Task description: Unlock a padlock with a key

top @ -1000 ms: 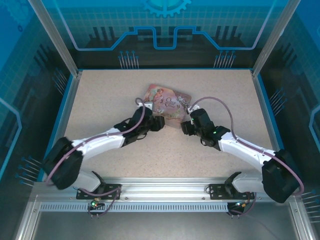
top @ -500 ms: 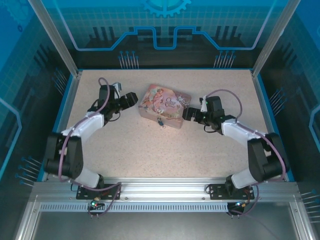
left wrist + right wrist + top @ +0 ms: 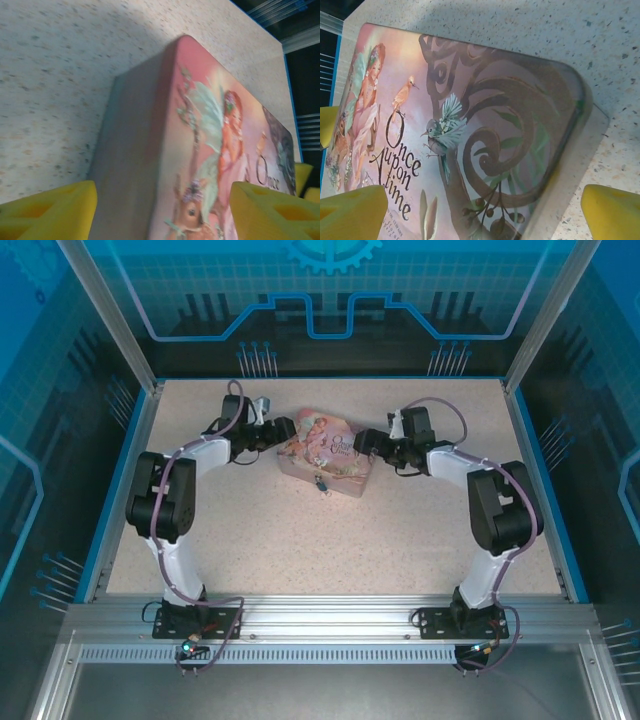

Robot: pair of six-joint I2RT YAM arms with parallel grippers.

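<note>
Though the padlock (image 3: pixel 322 483) hung unopened, I judged, on the near side of the tin (image 3: pixel 330 445) toward the far edge of the bench (image 3: pixel 300 540), my left gripper (image 3: pixel 283 430) and right gripper (image 3: pixel 362 440) merely stood wide, empty, flanking it.

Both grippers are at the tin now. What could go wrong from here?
1. The left gripper and right gripper stand open at opposite ends of the tin. An uneven squeeze might slide or turn it on the table.
2. The padlock sits at the tin's near side and is tiny next to the fingers, so a shifted tin could carry it off line and a later pinch may miss.
</note>
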